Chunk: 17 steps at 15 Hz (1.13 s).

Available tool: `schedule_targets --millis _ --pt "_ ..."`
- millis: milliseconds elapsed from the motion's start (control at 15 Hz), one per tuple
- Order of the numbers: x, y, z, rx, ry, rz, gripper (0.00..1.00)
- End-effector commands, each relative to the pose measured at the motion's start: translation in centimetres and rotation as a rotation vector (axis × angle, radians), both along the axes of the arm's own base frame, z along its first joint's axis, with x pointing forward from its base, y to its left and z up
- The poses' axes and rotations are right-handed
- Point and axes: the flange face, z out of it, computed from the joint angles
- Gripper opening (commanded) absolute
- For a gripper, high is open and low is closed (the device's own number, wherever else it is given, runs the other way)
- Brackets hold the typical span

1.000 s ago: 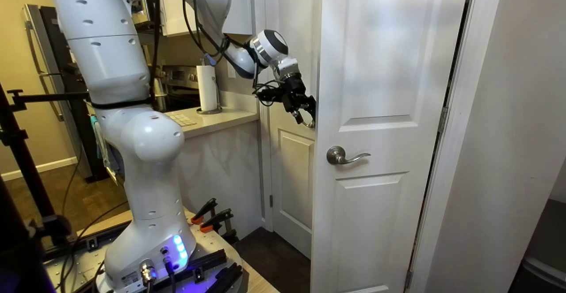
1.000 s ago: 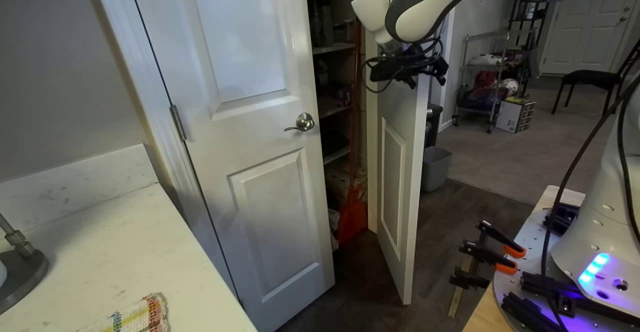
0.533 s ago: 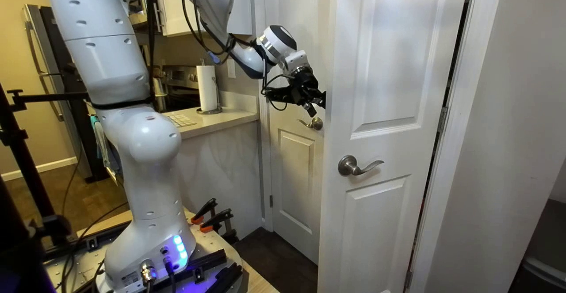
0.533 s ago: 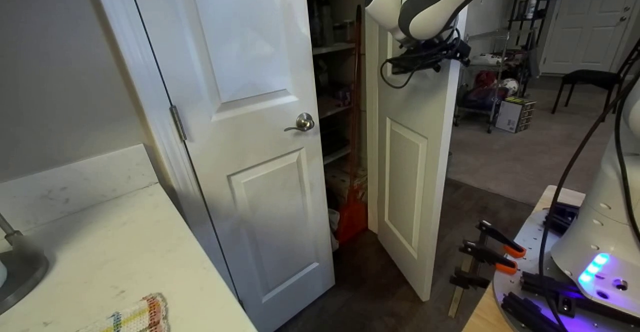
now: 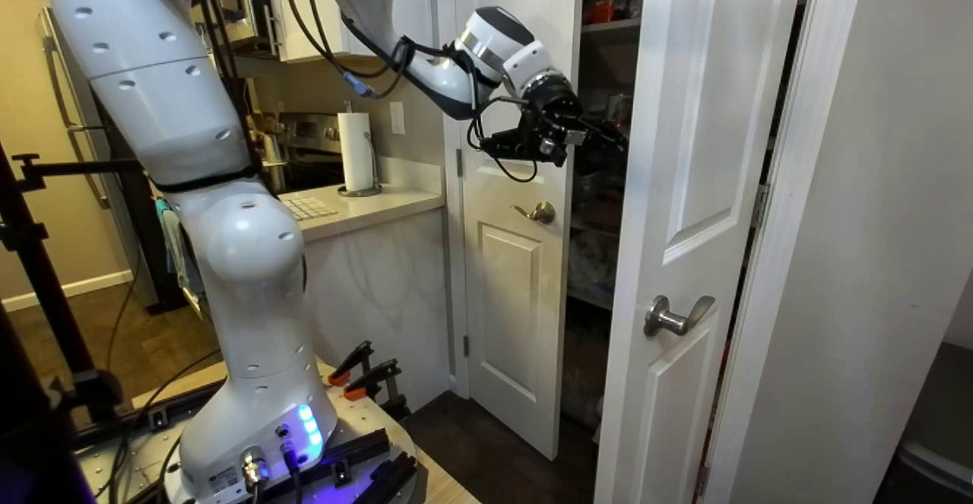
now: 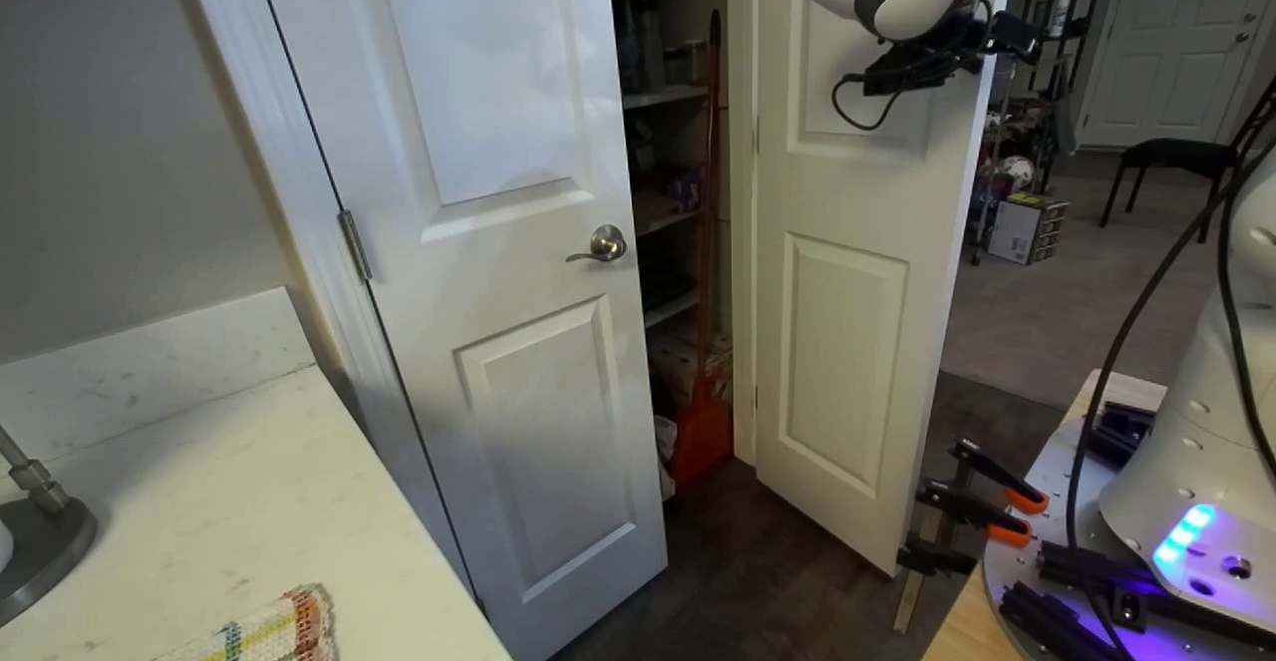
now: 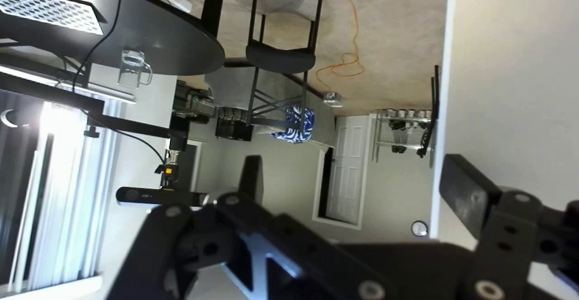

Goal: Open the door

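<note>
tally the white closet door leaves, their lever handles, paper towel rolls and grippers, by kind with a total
White closet door leaves: 2, the door and the matching leaf
Lever handles: 2, the door's lever and the matching leaf's lever
Paper towel roll: 1
Gripper: 1
Total: 6

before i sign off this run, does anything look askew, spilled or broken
Nothing looks spilled or broken. One mild oddity: the open gripper is at the free edge of the right-hand door, well above its handle, rather than on it.
</note>
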Motion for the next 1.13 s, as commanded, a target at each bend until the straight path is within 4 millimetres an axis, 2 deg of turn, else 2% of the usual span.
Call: schedule_targets --millis 0,200,533,800,867,933,1067 --pt "-0.5 -1.7 -0.3 0.020 -0.032 -0.033 1.00" --pt "1.5 -0.2 -2.3 0.166 -0.106 0.040 1.00" --pt "5.8 4.9 -5.8 0.389 -0.249 0.176 1.00" --pt "8.7 9.2 -8.0 0.489 -0.296 0.265 1.00" --pt "9.2 10.1 -8.2 0.507 -0.301 0.292 1.00" --pt "8.3 9.3 -7.8 0.456 -0.291 0.255 1.00" --pt "8.9 10.5 -8.4 0.474 -0.291 0.277 1.00"
